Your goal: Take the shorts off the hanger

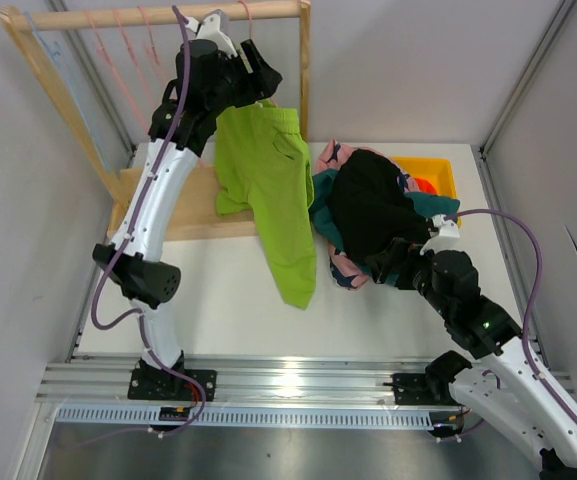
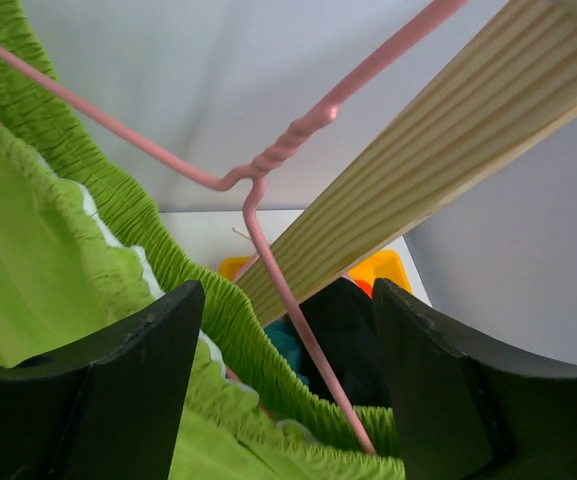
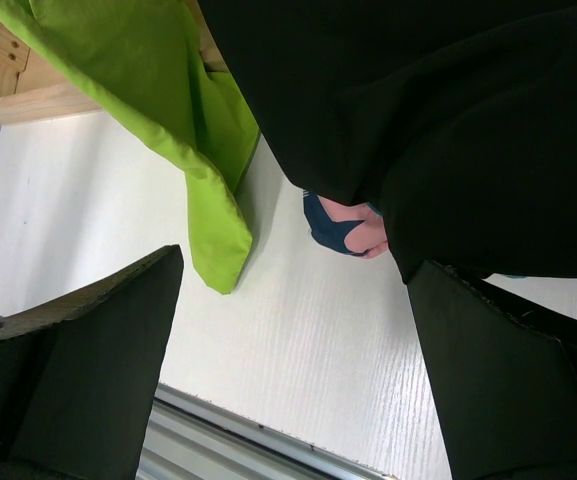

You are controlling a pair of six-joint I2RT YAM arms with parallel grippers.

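Shorts of soft lime green fabric (image 1: 273, 195) hang from a thin pink wire hanger (image 2: 268, 170) on the round pale wooden rail (image 1: 158, 14), toward 12 o'clock over the white counter (image 1: 218, 300). Seen from above, their long axis runs from the gathered waistband at 12 o'clock to a leg hem at about 5 o'clock, which hangs free. The left pincer (image 2: 288, 300) is up at the rail, its jaws apart with the hanger's wire and the waistband between them. At 3 o'clock lies a heap: black fabric shorts (image 1: 368, 205) on top, teal shorts (image 1: 430, 204) and pink shorts with navy splotches (image 1: 334, 156) showing beneath, and bright orange cloth (image 1: 425, 184) in a yellow plastic bin (image 1: 433, 166). The right pincer (image 3: 296, 265) sits low at the heap's 6 o'clock edge, jaws spread wide and holding nothing, with the black fabric draped just above its right finger.
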